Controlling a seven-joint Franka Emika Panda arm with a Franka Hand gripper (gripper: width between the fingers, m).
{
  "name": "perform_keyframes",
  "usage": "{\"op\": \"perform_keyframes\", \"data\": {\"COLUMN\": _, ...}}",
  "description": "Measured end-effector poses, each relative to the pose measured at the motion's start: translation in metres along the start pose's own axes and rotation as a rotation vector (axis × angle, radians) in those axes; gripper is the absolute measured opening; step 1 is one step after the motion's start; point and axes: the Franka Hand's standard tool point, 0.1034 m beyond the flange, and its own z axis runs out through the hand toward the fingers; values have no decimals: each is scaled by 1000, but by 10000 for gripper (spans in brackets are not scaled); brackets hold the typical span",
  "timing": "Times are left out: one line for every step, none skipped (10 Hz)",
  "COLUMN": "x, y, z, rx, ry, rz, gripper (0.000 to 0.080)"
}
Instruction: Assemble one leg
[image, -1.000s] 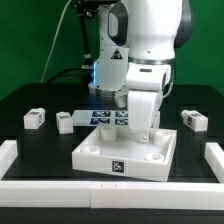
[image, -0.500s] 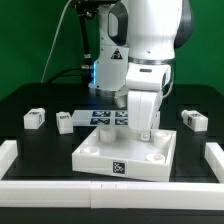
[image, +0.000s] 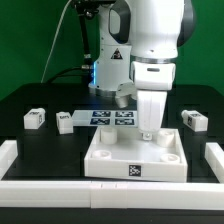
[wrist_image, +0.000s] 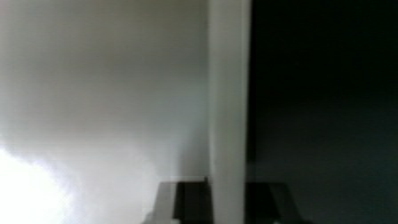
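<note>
- Gripper (image: 150, 129) is low at the panel's (image: 110, 165) rear wall, apparently clamped on that wall.
- Nearest leg (image: 194, 120) lies loose on the counter (image: 40, 142), at the exterior view's right.
- Likely step: positioning the panel. Next: release it and fetch that leg.

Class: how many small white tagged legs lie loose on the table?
3. One leg at the exterior view's far left, another beside it, a third at the right. The arm may hide more.
</note>
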Motion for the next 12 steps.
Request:
{"op": "perform_keyframes", "data": {"x": 7, "y": 10, "z": 0, "rx": 6, "ry": -5, "rz": -40, "gripper": 58}}
{"op": "perform_keyframes", "data": {"x": 11, "y": 20, "z": 1, "rx": -2, "ry": -1, "rz": -62, "gripper": 58}}
{"op": "perform_keyframes", "data": {"x": 14, "y": 24, "z": 2, "rx": -6, "ry": 1, "rz": -64, "gripper": 58}}
{"op": "perform_keyframes", "data": {"x": 18, "y": 29, "z": 2, "rx": -12, "ry": 4, "rz": -67, "gripper": 58}}
{"op": "perform_keyframes", "data": {"x": 23, "y": 35, "z": 2, "rx": -18, "ry": 9, "rz": -70, "gripper": 58}}
{"op": "perform_keyframes", "data": {"x": 26, "y": 37, "z": 1, "rx": -21, "ry": 11, "rz": -64, "gripper": 58}}
{"op": "perform_keyframes", "data": {"x": 28, "y": 39, "z": 2, "rx": -23, "ry": 13, "rz": -60, "gripper": 58}}
{"op": "perform_keyframes", "data": {"x": 29, "y": 41, "z": 2, "rx": -25, "ry": 14, "rz": -61, "gripper": 59}}
{"op": "perform_keyframes", "data": {"x": 29, "y": 41, "z": 2, "rx": -25, "ry": 14, "rz": -61, "gripper": 59}}
{"op": "perform_keyframes", "data": {"x": 29, "y": 41, "z": 2, "rx": -25, "ry": 14, "rz": -60, "gripper": 64}}
{"op": "perform_keyframes", "data": {"x": 29, "y": 41, "z": 2, "rx": -24, "ry": 14, "rz": -60, "gripper": 186}}
{"op": "perform_keyframes", "data": {"x": 29, "y": 41, "z": 2, "rx": -24, "ry": 14, "rz": -60, "gripper": 332}}
